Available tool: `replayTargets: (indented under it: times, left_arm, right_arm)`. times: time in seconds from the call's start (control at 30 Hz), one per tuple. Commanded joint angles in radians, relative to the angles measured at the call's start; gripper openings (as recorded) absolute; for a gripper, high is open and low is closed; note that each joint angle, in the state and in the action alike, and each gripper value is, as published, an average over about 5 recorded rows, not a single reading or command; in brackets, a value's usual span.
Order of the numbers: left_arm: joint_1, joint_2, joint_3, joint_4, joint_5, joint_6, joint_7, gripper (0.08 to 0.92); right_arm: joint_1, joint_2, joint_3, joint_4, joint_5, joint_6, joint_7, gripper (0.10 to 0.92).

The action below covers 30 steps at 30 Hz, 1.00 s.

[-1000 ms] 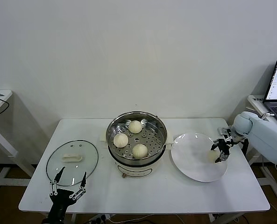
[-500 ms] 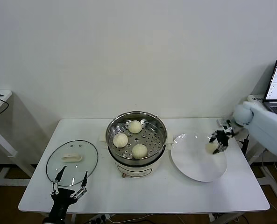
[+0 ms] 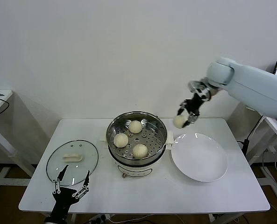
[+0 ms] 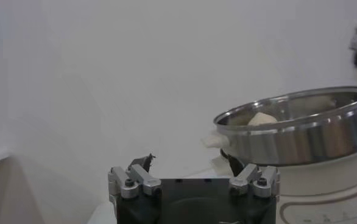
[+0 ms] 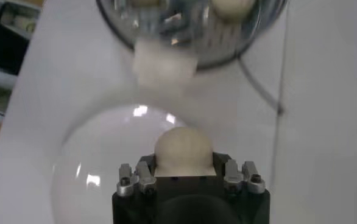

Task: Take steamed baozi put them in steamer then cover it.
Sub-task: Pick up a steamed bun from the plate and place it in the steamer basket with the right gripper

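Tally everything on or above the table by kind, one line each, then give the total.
Baozi: 4 (three in the steamer, one held in the right gripper)
Steamer: 1
Glass cover: 1
White plate: 1
Total: 7

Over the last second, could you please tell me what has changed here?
The right hand lifted the fourth baozi off the white plate and carried it up toward the steamer. Three baozi inside, the cover and the left hand stayed put.
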Motion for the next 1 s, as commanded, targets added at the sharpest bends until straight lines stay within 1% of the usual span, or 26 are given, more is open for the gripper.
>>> replayTargets:
  times: [0.03, 0.23, 0.53, 1.0]
  left_arm:
    - [0.001, 0.0, 0.0, -0.004, 0.002, -0.001, 0.0, 0.823]
    - [-0.001, -0.003, 0.0, -0.006, 0.002, -0.004, -0.002, 0.823]
    - [-0.004, -0.009, -0.005, -0.004, 0.002, -0.009, -0.003, 0.823]
    - [-0.006, -0.009, -0.01, 0.001, 0.001, -0.013, -0.005, 0.823]
  right_arm:
    - [0.13, 0.189, -0.147, 0.101, 0.135, -0.109, 0.051, 0.628]
    - [0.043, 0.241, -0.15, 0.04, 0.079, -0.122, 0.088, 0.628]
    - [-0.062, 0.263, -0.131, -0.041, 0.006, -0.117, 0.106, 0.623]
    - [-0.142, 0.286, -0.108, -0.108, -0.04, -0.11, 0.139, 0.625]
